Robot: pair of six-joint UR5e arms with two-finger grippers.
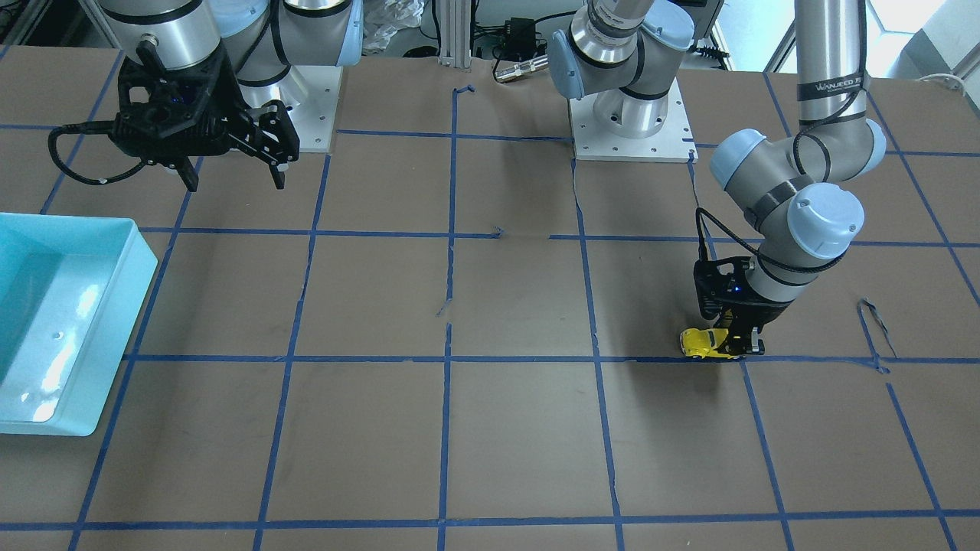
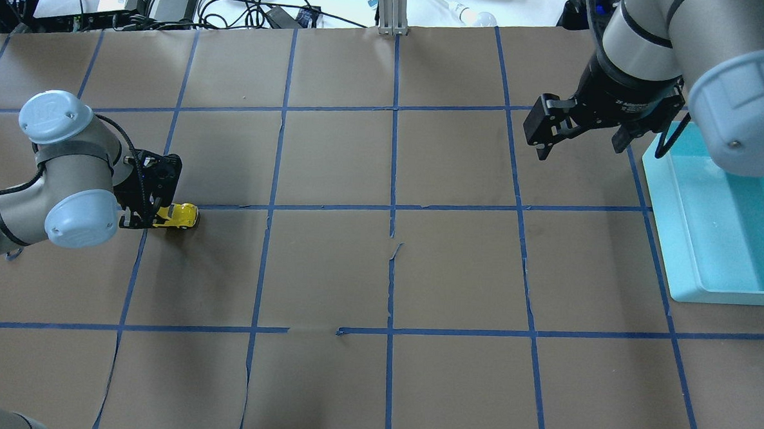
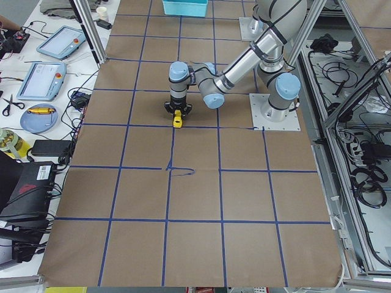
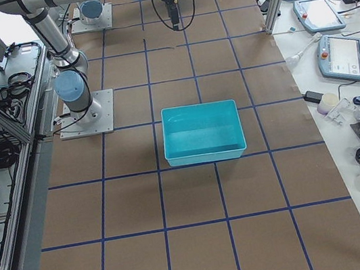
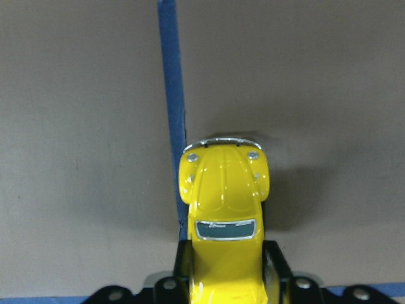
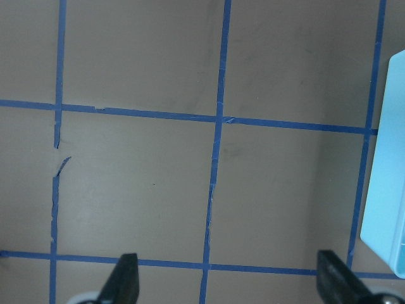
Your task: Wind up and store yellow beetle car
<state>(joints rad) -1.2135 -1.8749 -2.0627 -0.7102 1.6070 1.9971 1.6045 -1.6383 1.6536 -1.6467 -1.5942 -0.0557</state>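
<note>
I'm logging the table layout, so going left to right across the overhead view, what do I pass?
yellow beetle car → right gripper → turquoise bin

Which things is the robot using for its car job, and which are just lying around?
For the job:
- tiny glossy yellow toy beetle car, clamped in the left gripper
- light-blue plastic bin, probably where the car gets stored

Not in use:
- two blue-edged touchscreen pendants and a pair of scissors on the side bench
- the open right gripper, hanging idle
</note>
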